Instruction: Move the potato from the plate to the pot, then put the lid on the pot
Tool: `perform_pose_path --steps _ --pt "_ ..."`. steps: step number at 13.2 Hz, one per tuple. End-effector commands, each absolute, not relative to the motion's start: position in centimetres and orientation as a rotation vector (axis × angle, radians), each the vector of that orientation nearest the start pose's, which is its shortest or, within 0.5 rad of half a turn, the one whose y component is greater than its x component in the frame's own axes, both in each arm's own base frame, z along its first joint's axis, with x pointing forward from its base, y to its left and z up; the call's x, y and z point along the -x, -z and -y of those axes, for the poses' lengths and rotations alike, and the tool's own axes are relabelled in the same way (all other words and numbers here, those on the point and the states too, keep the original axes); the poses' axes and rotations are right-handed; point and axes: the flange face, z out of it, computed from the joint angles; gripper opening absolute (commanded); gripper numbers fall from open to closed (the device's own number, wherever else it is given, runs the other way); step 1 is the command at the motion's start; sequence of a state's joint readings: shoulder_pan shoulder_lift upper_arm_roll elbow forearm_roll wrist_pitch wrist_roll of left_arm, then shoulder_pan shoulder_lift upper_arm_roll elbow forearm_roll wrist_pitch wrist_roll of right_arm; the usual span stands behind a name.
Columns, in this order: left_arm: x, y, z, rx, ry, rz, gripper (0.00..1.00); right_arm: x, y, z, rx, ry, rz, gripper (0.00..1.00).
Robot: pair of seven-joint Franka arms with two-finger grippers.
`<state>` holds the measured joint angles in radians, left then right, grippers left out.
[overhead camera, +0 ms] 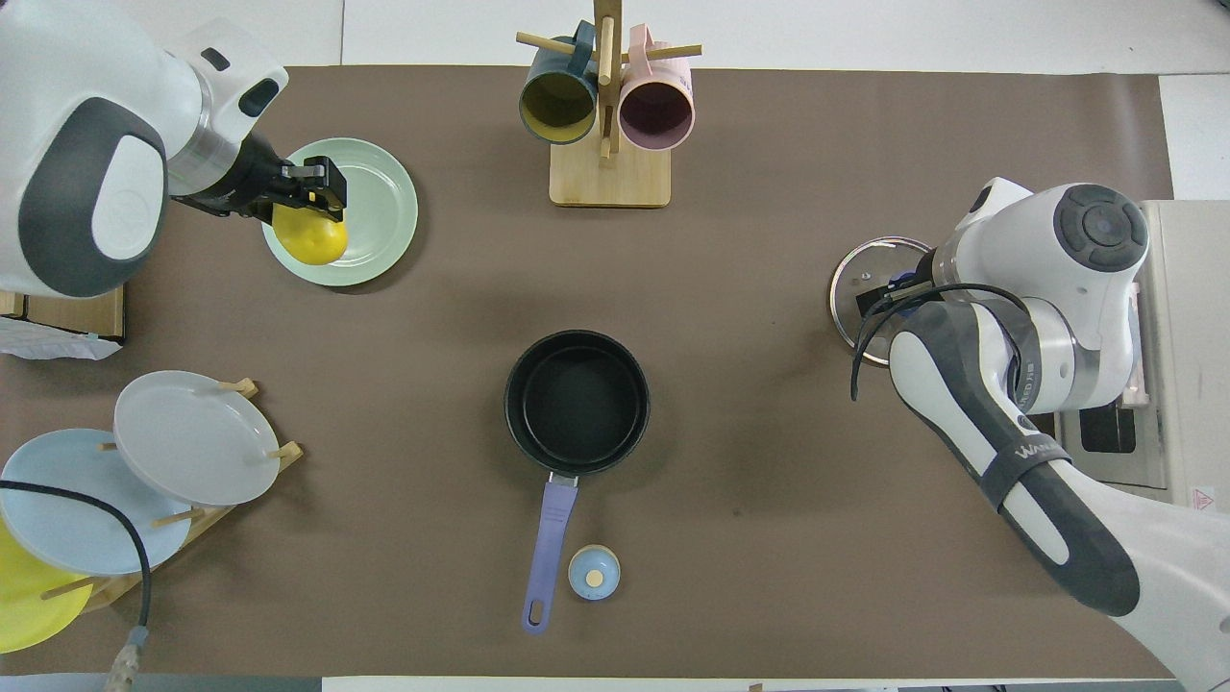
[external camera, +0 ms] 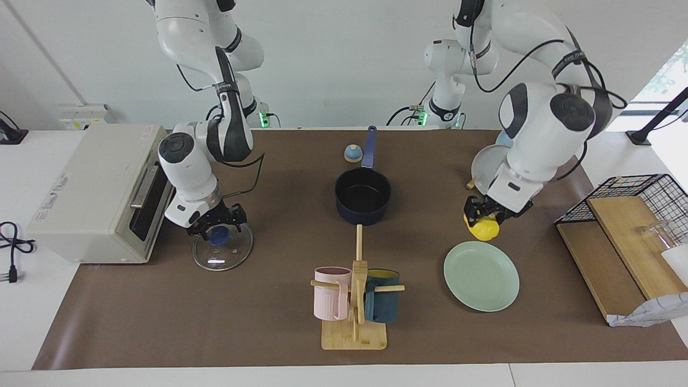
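My left gripper (external camera: 485,216) is shut on the yellow potato (external camera: 484,229) and holds it high over the rim of the mint-green plate (external camera: 481,279) that faces the robots. In the overhead view the potato (overhead camera: 307,238) covers that edge of the plate (overhead camera: 380,207) under the left gripper (overhead camera: 312,197). The navy pot (external camera: 363,215) stands empty at the table's middle, handle toward the robots; it also shows in the overhead view (overhead camera: 516,404). The glass lid (external camera: 223,259) lies flat on the table toward the right arm's end. My right gripper (external camera: 217,226) is down at its blue knob.
A toaster oven (external camera: 91,193) stands beside the lid. A wooden mug rack (external camera: 355,293) with two mugs stands farther from the robots than the pot. A small bell (external camera: 352,153) sits by the pot's handle. An upright plate rack (overhead camera: 144,461) and a wire basket (external camera: 639,199) are at the left arm's end.
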<state>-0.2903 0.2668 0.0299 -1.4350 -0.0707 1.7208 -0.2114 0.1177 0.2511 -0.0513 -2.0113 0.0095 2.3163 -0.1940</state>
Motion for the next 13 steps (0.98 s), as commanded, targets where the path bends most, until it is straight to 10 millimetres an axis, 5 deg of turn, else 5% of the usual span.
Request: perform_pose_path --steps 1,3,6,9,13 --pt "-55.9 -54.8 23.5 3.213 -0.062 -0.066 0.00 -60.2 -33.6 -3.1 3.125 0.076 0.447 1.00" --pt "-51.8 -53.3 28.2 3.223 -0.039 -0.151 0.00 -60.0 -33.1 -2.8 3.125 0.066 0.438 1.00" --pt "-45.7 -48.6 31.9 3.255 0.066 -0.226 0.00 -59.9 -32.5 -2.3 3.127 0.059 0.421 0.91" --pt "-43.9 -44.3 35.9 3.262 0.102 -0.264 0.00 -59.9 -32.5 -2.5 3.127 0.059 0.424 0.83" --pt "-44.0 -40.3 36.6 3.266 0.170 -0.290 0.00 -59.9 -32.5 -2.5 3.127 0.064 0.424 0.73"
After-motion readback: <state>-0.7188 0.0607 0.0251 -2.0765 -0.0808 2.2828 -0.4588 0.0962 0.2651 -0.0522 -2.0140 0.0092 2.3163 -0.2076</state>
